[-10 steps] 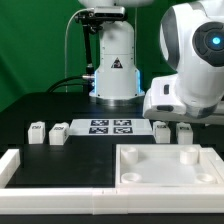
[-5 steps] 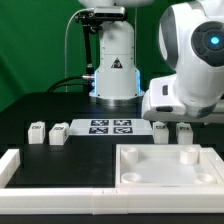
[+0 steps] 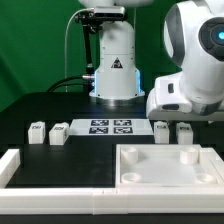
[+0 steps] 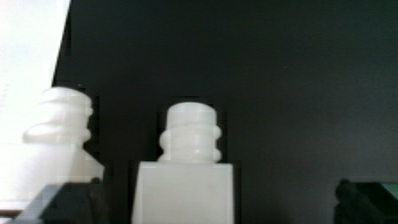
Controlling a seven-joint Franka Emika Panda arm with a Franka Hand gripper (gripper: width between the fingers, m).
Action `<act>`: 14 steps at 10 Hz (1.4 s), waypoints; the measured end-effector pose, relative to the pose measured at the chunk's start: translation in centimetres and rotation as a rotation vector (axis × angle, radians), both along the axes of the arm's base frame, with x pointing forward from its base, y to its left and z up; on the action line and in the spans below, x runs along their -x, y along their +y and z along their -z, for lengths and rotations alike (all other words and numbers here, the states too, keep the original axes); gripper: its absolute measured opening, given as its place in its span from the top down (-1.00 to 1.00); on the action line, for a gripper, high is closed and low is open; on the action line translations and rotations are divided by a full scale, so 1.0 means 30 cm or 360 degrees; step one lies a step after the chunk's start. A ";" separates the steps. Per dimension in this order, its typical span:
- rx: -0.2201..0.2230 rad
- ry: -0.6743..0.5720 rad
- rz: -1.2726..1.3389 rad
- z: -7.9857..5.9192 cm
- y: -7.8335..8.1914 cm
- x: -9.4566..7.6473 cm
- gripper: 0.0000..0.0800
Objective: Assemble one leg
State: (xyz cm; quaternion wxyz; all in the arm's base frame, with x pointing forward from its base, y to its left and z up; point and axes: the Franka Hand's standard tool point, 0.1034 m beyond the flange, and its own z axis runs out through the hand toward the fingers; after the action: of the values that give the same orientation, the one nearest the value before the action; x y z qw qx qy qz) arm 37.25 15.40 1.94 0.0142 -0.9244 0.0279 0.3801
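Observation:
Four small white legs stand in a row on the black table: two at the exterior view's left point(image 3: 37, 132) point(image 3: 60, 132) and two at its right point(image 3: 161, 129) point(image 3: 184, 131). In the exterior view the arm's white wrist housing point(image 3: 185, 95) hangs over the right pair and hides the gripper. In the wrist view my gripper point(image 4: 214, 207) is open. Its dark fingertips point(image 4: 63, 205) stand on either side of one upright leg point(image 4: 191, 150), with gaps on both sides. A second leg point(image 4: 63, 125) stands beside it, outside the jaws.
The marker board point(image 3: 110, 127) lies between the two pairs of legs. A large flat white panel with round sockets point(image 3: 140, 175) lies at the front right. A white raised frame point(image 3: 20, 165) runs along the front left. The robot base point(image 3: 115, 70) stands behind.
The arm's wrist housing has shifted slightly to the exterior view's right and a little upward. The legs, panel and marker board have not moved.

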 end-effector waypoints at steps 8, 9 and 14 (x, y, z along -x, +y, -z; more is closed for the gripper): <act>-0.0039 0.0003 -0.0017 0.041 -0.016 -0.002 -0.62; -0.0042 -0.0003 -0.0010 0.043 -0.022 -0.014 -0.62; -0.0060 -0.0018 -0.0011 0.048 -0.024 -0.050 -0.62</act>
State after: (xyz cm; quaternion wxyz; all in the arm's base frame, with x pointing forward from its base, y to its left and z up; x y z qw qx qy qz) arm 38.76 14.69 0.49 0.0304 -0.9262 0.0174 0.3753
